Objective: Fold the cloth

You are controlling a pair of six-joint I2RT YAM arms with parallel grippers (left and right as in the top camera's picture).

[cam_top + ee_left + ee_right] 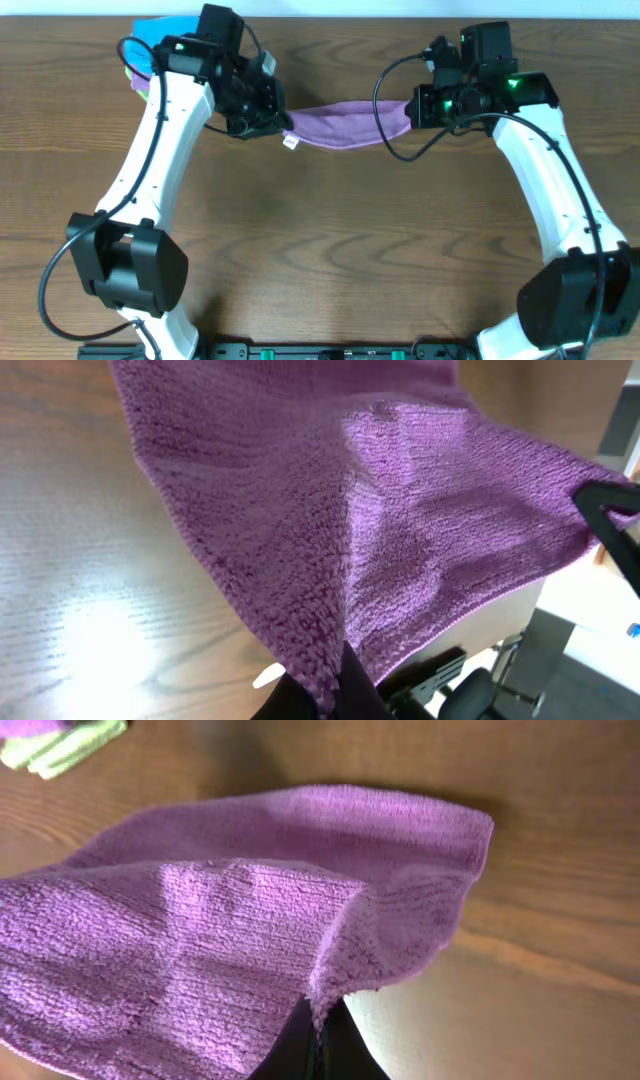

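cloth [345, 125]: strung btwn both grippers over table [330, 250], sagging mid; white tag [291, 142] near L end
L gripper [272, 122]: jaws pinching cloth corner
R gripper [413, 106]: jaws pinching opp. corner

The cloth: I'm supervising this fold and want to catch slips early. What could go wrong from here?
Each grips only a thin edge, so the left pincer or right pincer could lose the cloth, which sags between them. The sagging middle may bunch on the table, folding unevenly.
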